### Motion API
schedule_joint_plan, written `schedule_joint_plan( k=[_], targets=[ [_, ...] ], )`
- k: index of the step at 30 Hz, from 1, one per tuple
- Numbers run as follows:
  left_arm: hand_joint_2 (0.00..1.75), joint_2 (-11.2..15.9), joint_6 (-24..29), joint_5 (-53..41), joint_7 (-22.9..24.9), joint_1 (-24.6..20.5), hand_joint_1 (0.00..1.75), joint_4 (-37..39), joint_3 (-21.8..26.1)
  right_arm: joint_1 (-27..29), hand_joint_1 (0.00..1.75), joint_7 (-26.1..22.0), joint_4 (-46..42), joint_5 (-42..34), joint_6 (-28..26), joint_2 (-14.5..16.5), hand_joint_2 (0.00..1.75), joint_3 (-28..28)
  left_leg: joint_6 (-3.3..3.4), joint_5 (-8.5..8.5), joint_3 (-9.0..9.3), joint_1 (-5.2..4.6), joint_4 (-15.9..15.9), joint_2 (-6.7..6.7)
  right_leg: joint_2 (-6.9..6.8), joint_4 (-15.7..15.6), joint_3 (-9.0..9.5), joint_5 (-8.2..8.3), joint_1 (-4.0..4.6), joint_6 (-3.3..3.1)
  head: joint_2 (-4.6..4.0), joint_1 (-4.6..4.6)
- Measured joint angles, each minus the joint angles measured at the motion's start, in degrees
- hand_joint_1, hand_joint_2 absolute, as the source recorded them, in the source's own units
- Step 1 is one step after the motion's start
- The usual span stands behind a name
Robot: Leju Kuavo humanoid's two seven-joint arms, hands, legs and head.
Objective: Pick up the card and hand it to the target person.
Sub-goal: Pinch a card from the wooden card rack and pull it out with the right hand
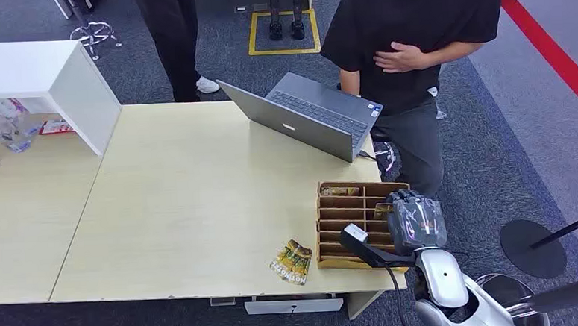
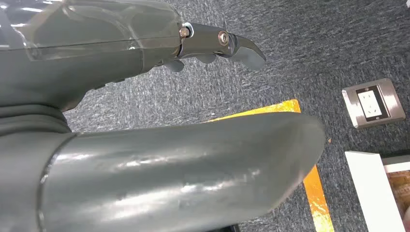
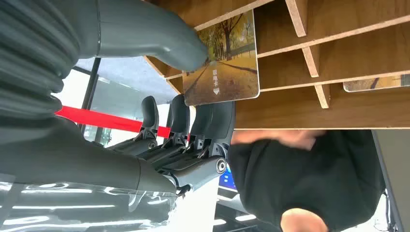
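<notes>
The right hand (image 3: 193,121) is pinching the thin, stiff, slick-looking card (image 3: 227,63) by its free edge, thumb on its face, lifting from the wooden organizer (image 3: 338,58).

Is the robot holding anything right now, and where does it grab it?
The right hand pinches a card by one end, over the wooden rack.

An office or lab was suggested by grey carpet (image 1: 493,122), floor tape (image 1: 549,45), desks (image 1: 191,213) and a laptop (image 1: 306,117).
</notes>
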Motion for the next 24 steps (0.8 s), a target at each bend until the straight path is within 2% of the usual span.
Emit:
schedule_joint_plan(
  k=[5,10,24],
  targets=[
    [0.0,0.0,0.0,0.0,0.0,0.0,0.0,0.0,0.0,-0.07,1.13,0.0,0.06,-0.01,0.01,0.0,1.75,0.11,0.0,0.0,0.0,0.0,0.0,0.0,0.0,0.0,0.0,0.0,0.0,0.0,0.0,0.0],
    [0.0,0.0,0.01,0.0,0.0,0.0,0.0,0.0,0.0,-0.17,1.34,-0.03,0.07,-0.19,0.01,0.0,1.75,0.32,0.0,0.0,0.0,0.0,0.0,0.0,0.0,0.0,0.0,0.0,0.0,0.0,0.0,0.0],
    [0.0,0.0,0.01,-0.09,0.02,0.0,0.0,0.0,0.0,-0.64,1.47,-0.51,0.07,-1.24,-0.66,0.0,1.75,0.34,0.0,0.0,0.02,0.0,0.0,0.0,0.01,0.0,0.0,0.0,0.0,0.0,0.0,0.0]
  ],
)
